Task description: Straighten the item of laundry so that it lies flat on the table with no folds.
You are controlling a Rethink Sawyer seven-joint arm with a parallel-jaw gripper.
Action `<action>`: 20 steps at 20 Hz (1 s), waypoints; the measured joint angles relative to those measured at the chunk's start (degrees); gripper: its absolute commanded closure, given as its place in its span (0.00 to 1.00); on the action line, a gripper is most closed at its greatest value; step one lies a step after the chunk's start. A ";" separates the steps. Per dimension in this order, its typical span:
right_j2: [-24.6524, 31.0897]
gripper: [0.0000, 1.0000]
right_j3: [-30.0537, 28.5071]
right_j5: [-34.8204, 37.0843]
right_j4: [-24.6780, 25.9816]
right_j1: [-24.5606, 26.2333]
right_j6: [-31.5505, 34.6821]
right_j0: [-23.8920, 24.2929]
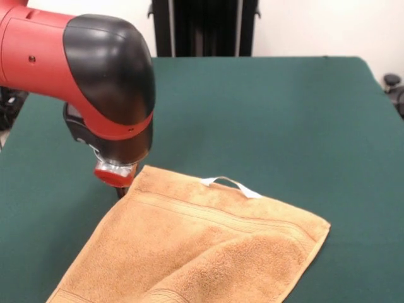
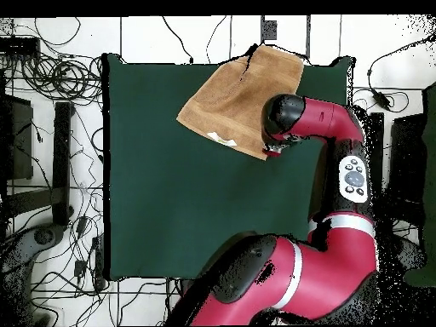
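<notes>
The golden-tan towel (image 1: 202, 246) lies at the near left of the green table (image 1: 284, 113). Its white loop tag (image 1: 230, 185) stands up on the far hem. A thicker layer lies doubled over its front part. My gripper (image 1: 120, 184) points down at the towel's far left corner, right at the cloth's edge; the wrist housing hides its tip. In the overhead view the towel (image 2: 238, 98) sits at the table's (image 2: 170, 196) top edge and partly hangs over it, with the tag (image 2: 223, 136) on its lower hem and my gripper (image 2: 272, 152) at its lower right corner.
The arm's red and black wrist (image 1: 95, 69) fills the upper left of the front view. A black stand (image 1: 205, 28) rises behind the table. Cables (image 2: 60, 77) lie on the floor left of the table in the overhead view.
</notes>
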State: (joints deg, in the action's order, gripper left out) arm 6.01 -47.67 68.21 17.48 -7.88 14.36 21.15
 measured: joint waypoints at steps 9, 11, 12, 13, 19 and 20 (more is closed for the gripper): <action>0.27 0.00 2.02 1.93 0.00 0.93 0.00 0.14; 0.55 0.00 2.02 1.93 -0.02 0.91 -0.01 0.40; 0.70 0.00 2.02 1.93 -0.04 0.90 -0.01 0.55; 0.81 0.00 1.99 1.90 -0.03 0.87 -0.02 0.66; 1.16 0.00 0.11 0.38 0.31 -0.37 -0.07 1.55; 1.16 0.00 -0.44 0.08 0.51 -0.76 -0.07 1.71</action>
State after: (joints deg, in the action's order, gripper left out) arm 7.17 -48.11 68.29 18.00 -8.64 14.29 22.86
